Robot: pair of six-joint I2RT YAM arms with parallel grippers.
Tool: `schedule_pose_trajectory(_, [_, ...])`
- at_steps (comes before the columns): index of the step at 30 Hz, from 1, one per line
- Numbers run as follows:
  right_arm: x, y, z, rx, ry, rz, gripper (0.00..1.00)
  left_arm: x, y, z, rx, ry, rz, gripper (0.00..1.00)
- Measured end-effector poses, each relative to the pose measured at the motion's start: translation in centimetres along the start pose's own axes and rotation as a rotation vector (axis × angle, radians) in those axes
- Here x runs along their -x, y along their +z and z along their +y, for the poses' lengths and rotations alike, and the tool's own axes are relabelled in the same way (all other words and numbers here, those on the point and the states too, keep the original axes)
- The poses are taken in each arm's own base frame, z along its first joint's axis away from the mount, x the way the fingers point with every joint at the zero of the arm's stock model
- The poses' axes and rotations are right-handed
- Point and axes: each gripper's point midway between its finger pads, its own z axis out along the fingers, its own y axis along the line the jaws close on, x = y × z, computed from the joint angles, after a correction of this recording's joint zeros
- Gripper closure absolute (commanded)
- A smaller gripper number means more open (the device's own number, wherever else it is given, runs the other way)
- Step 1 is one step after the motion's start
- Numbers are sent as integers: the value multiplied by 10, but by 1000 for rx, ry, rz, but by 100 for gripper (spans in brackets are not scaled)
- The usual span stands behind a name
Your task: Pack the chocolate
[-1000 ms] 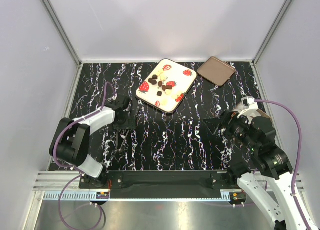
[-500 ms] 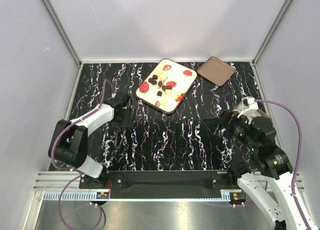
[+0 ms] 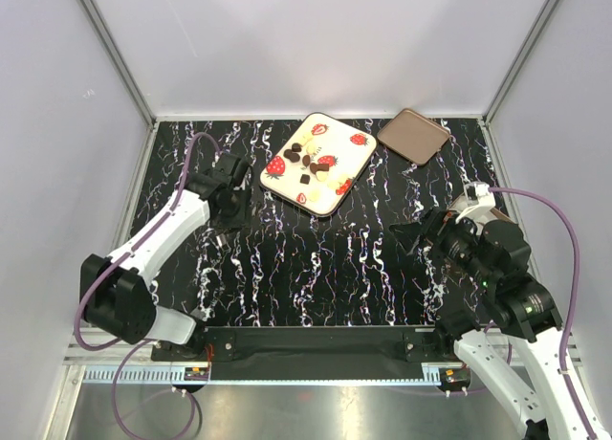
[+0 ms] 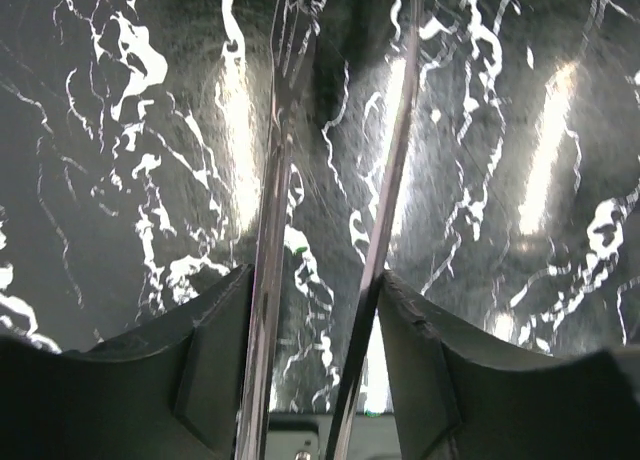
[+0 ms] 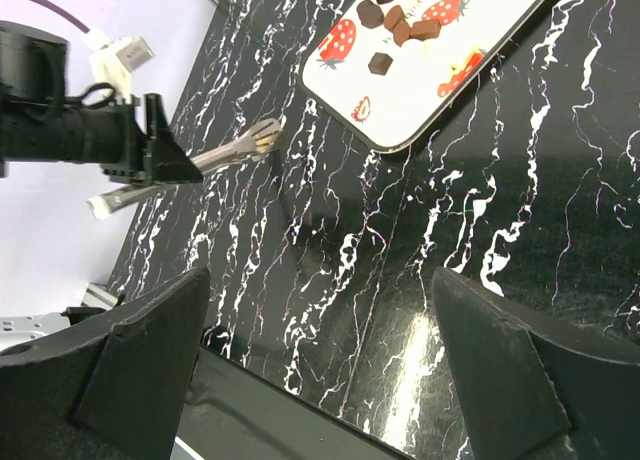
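Observation:
Several small dark brown chocolates [image 3: 306,159] lie loose on a cream tray [image 3: 346,149] printed with red strawberries; they also show in the right wrist view [image 5: 400,24]. My left gripper [image 3: 232,193] is closing on metal tongs [image 4: 275,180], whose two arms run between its fingers [image 4: 215,350]. In the right wrist view the tongs [image 5: 235,148] point their tips toward the tray's near left corner, a short way off it. My right gripper [image 5: 320,350] is open and empty, above the table's right side [image 3: 413,235].
A brown rounded-square lid [image 3: 413,136] lies at the back right, just right of the tray. The black marbled tabletop [image 3: 325,268] is walled by white panels on three sides. A metal rail [image 3: 316,344] runs along the near edge.
My left arm has risen, lifting the tongs up from the table. The right arm has barely moved.

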Motion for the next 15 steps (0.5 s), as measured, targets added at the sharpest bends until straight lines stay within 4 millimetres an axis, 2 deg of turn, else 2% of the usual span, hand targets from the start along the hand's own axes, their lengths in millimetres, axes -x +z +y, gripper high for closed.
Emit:
schedule_pose_trajectory(9, [-5, 3, -4, -19, 13, 28, 1, 9, -37, -5, 56, 78, -56, 49])
schedule_pose_trajectory(12, [-5, 3, -3, -18, 21, 28, 0, 4, -34, -6, 68, 87, -64, 49])
schedule_pose_trajectory(15, [-5, 3, -3, -19, 31, 28, 0, -16, -18, -2, 100, 93, -24, 50])
